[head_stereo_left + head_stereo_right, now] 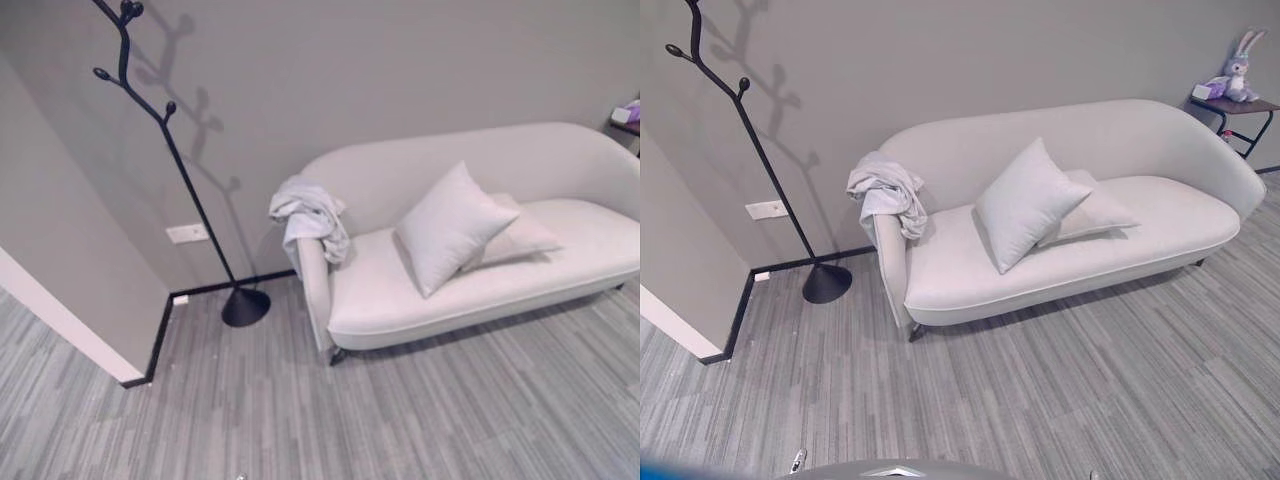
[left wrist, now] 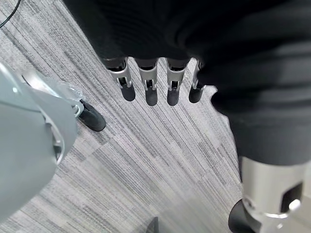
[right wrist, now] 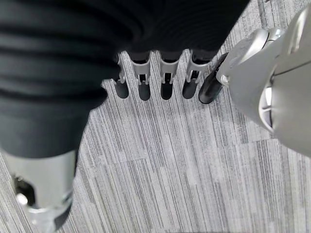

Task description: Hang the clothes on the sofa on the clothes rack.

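Left eye view: crumpled pale cloth (image 1: 310,220) drapes curved sofa (image 1: 560,160) arm; both hands (image 2: 150,85) (image 3: 155,82) straight-fingered, empty.

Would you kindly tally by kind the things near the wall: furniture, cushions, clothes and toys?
Furniture: 3, the sofa, clothes rack and side table
Cushions: 2
Clothes: 1, a grey garment on the sofa's arm
Toys: 1, a plush rabbit
Total: 7

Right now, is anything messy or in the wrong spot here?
Yes: a crumpled white garment is slung over the sofa's armrest beside the bare coat rack. One cushion leans on another. Nothing looks spilled or broken.
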`<state>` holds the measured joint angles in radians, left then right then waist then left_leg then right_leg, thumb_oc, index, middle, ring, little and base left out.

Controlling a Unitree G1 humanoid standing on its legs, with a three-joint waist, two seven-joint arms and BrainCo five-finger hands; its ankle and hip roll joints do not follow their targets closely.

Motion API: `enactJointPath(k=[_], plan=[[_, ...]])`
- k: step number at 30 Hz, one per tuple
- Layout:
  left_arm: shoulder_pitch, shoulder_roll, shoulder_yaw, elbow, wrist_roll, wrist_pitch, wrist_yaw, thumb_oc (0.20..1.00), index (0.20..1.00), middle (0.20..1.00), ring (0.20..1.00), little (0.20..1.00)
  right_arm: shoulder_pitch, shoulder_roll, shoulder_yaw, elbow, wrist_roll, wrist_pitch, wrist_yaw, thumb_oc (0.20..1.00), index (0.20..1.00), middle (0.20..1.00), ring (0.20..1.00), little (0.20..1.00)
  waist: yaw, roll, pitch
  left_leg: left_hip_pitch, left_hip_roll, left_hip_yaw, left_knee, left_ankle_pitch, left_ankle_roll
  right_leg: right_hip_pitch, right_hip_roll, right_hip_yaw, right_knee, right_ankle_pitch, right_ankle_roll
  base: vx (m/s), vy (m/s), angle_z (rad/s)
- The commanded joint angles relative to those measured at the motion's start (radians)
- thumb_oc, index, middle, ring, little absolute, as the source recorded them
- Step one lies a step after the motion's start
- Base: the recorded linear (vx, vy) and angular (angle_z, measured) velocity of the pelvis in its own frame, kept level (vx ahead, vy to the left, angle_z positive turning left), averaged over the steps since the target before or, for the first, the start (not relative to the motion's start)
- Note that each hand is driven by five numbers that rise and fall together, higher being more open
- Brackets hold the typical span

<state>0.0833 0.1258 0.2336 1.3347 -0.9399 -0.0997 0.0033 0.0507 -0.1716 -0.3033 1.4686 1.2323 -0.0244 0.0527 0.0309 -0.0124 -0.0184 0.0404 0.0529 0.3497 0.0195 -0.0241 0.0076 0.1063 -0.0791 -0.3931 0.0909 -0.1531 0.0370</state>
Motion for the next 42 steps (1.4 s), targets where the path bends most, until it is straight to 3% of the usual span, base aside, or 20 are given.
enactJointPath(k=[1,34,35,36,39,42], plan=[[-0.049,0.001,0.029,0.015,-0.029,-0.026,-0.006,1.000,1.000,1.000,1.000,1.000,-0.076,0.024,-0.012,0.068,-0.009,-0.008,0.019,1.000,1.000,1.000,1.000,1.000,-0.001,-0.012,0.019,0.009,0.067,0.000,-0.062,0.092,-0.101,0.062,-0.009,-0.029,-0.159,0.095,0.045,0.00,0.000,0.00],[-0.043,-0.015,-0.036,0.013,-0.012,0.000,-0.058,1.000,1.000,1.000,1.000,1.000,-0.043,0.023,0.052,0.078,-0.105,0.013,0.049,1.000,1.000,1.000,1.000,1.000,-0.014,-0.003,0.035,0.017,0.081,0.009,-0.052,0.090,-0.106,0.066,-0.003,-0.028,-0.153,0.087,0.038,0.00,-0.001,0.00],[-0.044,-0.014,-0.036,0.011,-0.013,-0.001,-0.058,1.000,1.000,1.000,1.000,1.000,-0.040,0.024,0.052,0.080,-0.111,0.016,0.051,1.000,1.000,1.000,1.000,1.000,-0.015,-0.003,0.038,0.015,0.091,0.013,-0.035,0.095,-0.114,0.068,0.002,-0.026,-0.152,0.085,0.035,-0.01,-0.105,0.00],[-0.050,-0.018,-0.049,-0.015,-0.032,-0.011,-0.049,1.000,1.000,1.000,1.000,1.000,-0.051,0.019,0.057,0.072,-0.119,0.012,0.050,1.000,1.000,1.000,1.000,1.000,-0.014,-0.014,0.069,-0.045,0.131,0.017,0.104,0.091,-0.144,0.072,0.006,-0.015,-0.145,0.078,0.021,-0.04,-0.128,0.00],[-0.060,-0.023,-0.094,-0.059,-0.016,-0.034,-0.036,1.000,1.000,1.000,1.000,1.000,-0.063,-0.002,0.072,0.062,-0.133,0.012,0.047,1.000,1.000,1.000,1.000,1.000,-0.002,-0.017,0.117,-0.149,0.208,-0.024,0.305,0.128,-0.169,0.081,0.014,0.007,-0.142,0.057,0.001,-0.03,-0.012,-0.14],[-0.071,-0.029,-0.103,-0.082,-0.027,-0.051,-0.024,1.000,1.000,1.000,1.000,1.000,-0.057,-0.014,0.073,0.057,-0.144,0.012,0.042,1.000,1.000,1.000,1.000,1.000,-0.004,-0.019,0.124,-0.175,0.240,-0.026,0.252,0.131,-0.162,0.080,-0.002,-0.001,-0.147,0.057,0.018,0.06,0.148,-0.32]])
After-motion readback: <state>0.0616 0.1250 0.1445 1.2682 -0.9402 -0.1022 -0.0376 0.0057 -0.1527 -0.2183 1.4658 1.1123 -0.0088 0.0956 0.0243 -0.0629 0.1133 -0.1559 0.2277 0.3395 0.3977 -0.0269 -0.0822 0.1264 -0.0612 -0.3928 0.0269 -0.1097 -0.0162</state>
